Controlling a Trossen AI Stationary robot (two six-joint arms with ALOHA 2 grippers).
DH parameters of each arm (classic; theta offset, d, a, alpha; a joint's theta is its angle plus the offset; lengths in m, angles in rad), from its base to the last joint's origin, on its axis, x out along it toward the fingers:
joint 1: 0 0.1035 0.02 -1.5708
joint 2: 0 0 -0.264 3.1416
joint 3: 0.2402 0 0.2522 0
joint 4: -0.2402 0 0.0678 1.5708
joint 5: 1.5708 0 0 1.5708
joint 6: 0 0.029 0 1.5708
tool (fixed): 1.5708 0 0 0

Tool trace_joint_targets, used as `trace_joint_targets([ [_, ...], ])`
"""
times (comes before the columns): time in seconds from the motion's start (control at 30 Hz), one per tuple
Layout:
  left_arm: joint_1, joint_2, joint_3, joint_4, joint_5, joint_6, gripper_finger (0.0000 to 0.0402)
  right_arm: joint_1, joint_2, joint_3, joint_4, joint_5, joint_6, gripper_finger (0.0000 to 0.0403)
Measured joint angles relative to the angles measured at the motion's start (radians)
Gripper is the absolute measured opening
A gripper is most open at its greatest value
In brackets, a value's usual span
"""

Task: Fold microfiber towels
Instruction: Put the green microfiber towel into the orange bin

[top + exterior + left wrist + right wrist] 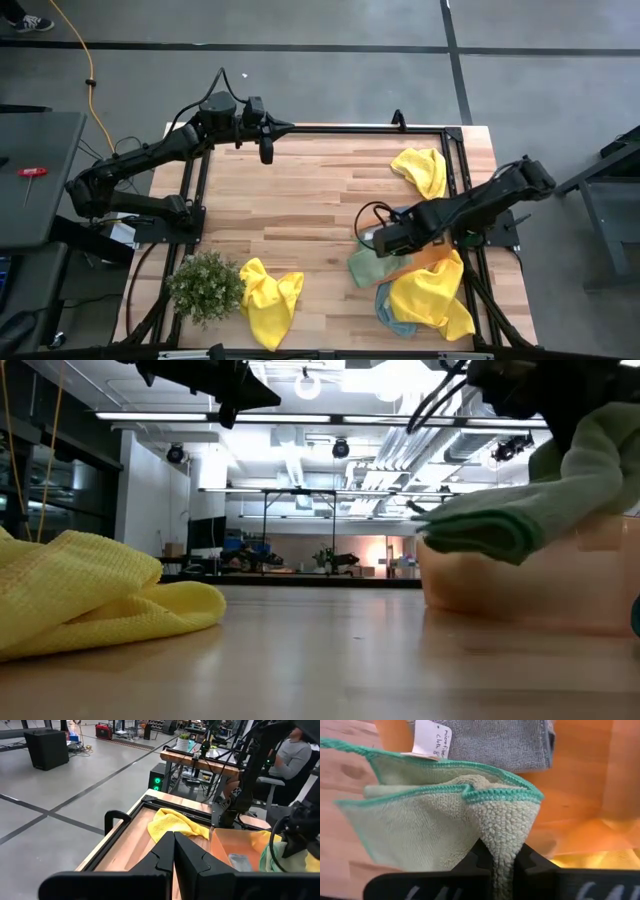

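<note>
**Two grippers, one green towel held**

Right gripper [502,862] pinched the pale green towel [445,825], folded, just beside the orange bin [432,258], perhaps resting on its edge. Left gripper [173,851], fingers pressed together, hovered well apart.

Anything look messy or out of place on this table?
Nothing damaged. Unfolded yellow towels lie crumpled near the potted plant and at the far corner; the right end effector pinches a pale green towel.
</note>
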Motion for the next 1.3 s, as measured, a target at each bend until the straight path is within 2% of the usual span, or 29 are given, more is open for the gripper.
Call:
trace_joint_targets([
  [0.2,0.0,0.0,0.0,0.0,0.0,0.0,0.0,-0.008,0.055,0.0,0.011,0.03,0.015,0.0],
  [0.33,0.0,0.0,0.0,0.0,0.0,0.0,0.0,-0.018,0.059,0.0,-0.079,0.026,0.007,0.0],
  [0.63,0.0,0.0,0.0,0.0,0.0,0.0,0.0,-0.069,0.059,0.0,-0.198,-0.073,-0.227,0.0],
  [0.73,0.0,0.0,0.0,0.0,0.0,0.0,0.0,-0.091,0.057,-0.035,-0.122,-0.085,-0.257,0.0],
  [0.87,0.0,0.0,0.0,-0.001,0.0,0.0,0.0,-0.129,0.052,-0.097,0.172,-0.09,-0.343,0.0],
  [0.93,0.0,0.0,0.0,-0.005,0.0,0.0,0.0,-0.152,0.053,-0.117,0.224,-0.09,-0.367,0.0],
  [1.1,0.0,0.0,0.0,-0.02,0.0,-0.001,0.0,-0.192,0.019,-0.122,0.078,-0.087,-0.43,0.0],
  [1.23,0.0,0.0,0.0,-0.043,0.0,-0.001,0.0,-0.198,0.003,-0.132,-0.075,-0.157,-0.474,0.0],
  [1.3,0.0,0.0,0.0,-0.054,0.0,-0.001,0.0,-0.198,0.003,-0.159,-0.084,-0.192,-0.483,0.0],
])
